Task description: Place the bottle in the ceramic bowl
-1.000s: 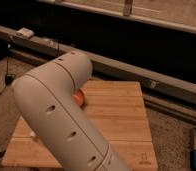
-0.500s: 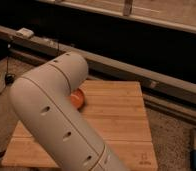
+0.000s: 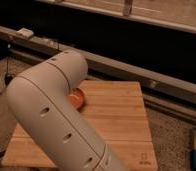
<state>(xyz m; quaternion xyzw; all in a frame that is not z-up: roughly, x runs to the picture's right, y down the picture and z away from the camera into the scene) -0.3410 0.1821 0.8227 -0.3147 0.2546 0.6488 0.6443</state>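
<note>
Right now your view is mostly filled by the robot's pale arm (image 3: 56, 115), which rises from the bottom edge and bends over the left half of the wooden board (image 3: 118, 120). The gripper sits somewhere behind that elbow, out of your sight, so you cannot tell whether it is wide, narrow or holding anything. The ceramic bowl (image 3: 78, 98) peeks out just beside the arm's right edge, resting on the board near its back left; you see only an orange sliver of it. The bottle does not show either; the arm hides that part of the board. Behind the board a long grey rail (image 3: 141, 70) runs across, with a small white object (image 3: 25, 33) at its far left.
</note>
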